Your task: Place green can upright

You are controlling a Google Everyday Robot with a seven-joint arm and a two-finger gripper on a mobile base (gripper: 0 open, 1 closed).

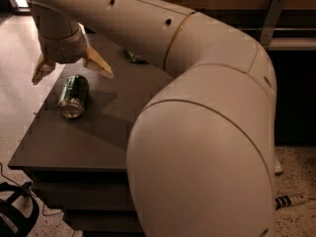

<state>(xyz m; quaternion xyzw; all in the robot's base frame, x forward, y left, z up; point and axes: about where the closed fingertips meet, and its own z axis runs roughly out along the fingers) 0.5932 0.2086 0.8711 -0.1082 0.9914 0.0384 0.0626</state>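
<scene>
A: The gripper [70, 69] is hanging spread wide just above the can [74, 96], which is lying on its side near the left edge of the table [94, 137].
B: Risky (it's round): a finger nudging it could be sending it rolling off.

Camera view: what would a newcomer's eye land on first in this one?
The bulky cream robot arm fills the right and foreground, hiding much of the dark table. On the table's left, the green can lies on its side, silver end toward the camera, with the open gripper hanging just above its far end. A scrap of green chip bag peeks out behind the arm.
</scene>
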